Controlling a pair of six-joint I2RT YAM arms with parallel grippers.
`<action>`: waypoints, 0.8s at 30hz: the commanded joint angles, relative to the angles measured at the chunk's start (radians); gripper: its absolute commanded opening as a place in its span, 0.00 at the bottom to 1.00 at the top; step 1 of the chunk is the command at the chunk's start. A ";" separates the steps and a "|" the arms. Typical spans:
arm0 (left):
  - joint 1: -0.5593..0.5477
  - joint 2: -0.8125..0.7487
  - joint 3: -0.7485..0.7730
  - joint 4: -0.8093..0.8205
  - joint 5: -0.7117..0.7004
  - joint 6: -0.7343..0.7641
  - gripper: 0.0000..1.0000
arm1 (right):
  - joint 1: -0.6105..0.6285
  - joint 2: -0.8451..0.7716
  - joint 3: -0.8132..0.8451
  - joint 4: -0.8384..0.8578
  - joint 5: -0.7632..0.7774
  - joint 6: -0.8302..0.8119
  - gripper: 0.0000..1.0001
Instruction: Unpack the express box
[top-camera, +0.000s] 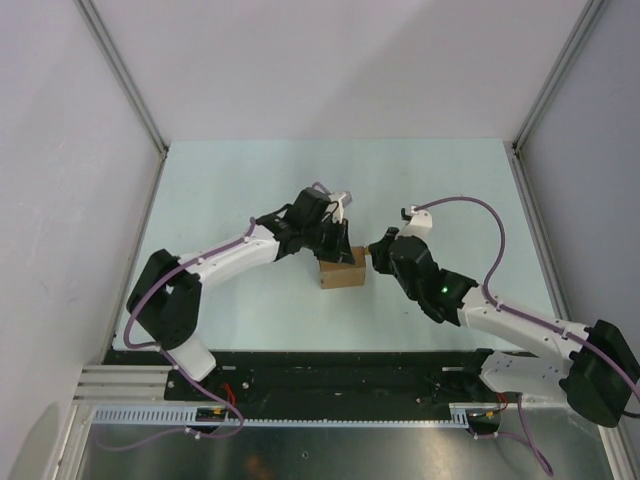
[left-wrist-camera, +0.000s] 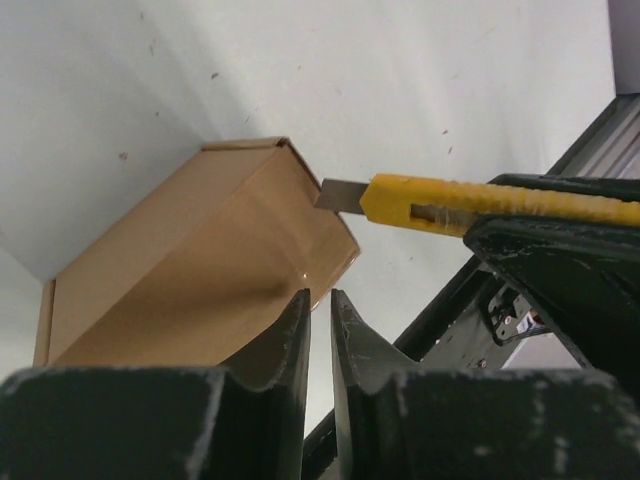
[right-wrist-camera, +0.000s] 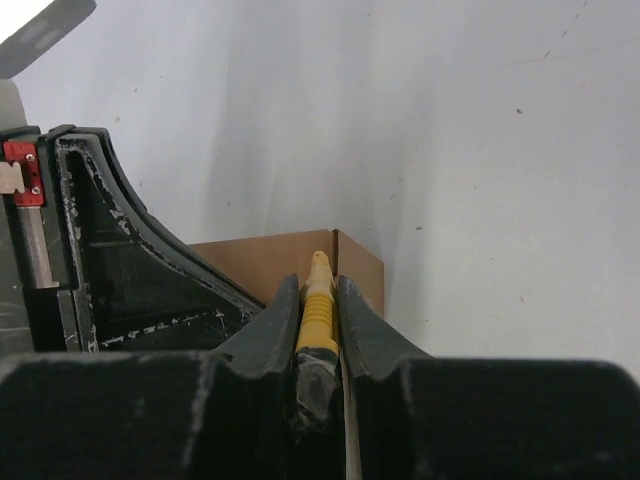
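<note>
The express box (top-camera: 341, 272) is a small brown cardboard box, closed, in the middle of the table. My left gripper (top-camera: 338, 240) is over its near top edge. In the left wrist view that gripper (left-wrist-camera: 320, 295) has its jaws drawn almost together with nothing between them, just over the box (left-wrist-camera: 200, 250). My right gripper (top-camera: 377, 248) stands at the box's right side, shut on a yellow utility knife (right-wrist-camera: 317, 310). The knife's blade (left-wrist-camera: 338, 195) points at the box's upper corner, at or just short of it. The right wrist view shows the box (right-wrist-camera: 250, 262) beyond the right gripper (right-wrist-camera: 318, 280).
The pale table (top-camera: 240, 190) is bounded by white walls with metal corner posts (top-camera: 120, 70). A black base strip (top-camera: 330, 365) runs along the near edge. The left arm's black wrist (right-wrist-camera: 130, 270) stands close to the right gripper.
</note>
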 joint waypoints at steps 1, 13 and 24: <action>-0.009 -0.016 -0.027 0.005 -0.059 -0.005 0.18 | -0.008 0.022 0.044 0.074 -0.012 -0.008 0.00; -0.012 -0.007 -0.081 -0.043 -0.137 -0.020 0.16 | -0.022 0.026 0.045 0.100 0.037 -0.042 0.00; -0.013 0.038 -0.062 -0.102 -0.186 -0.019 0.14 | -0.020 0.061 0.045 0.082 0.045 -0.019 0.00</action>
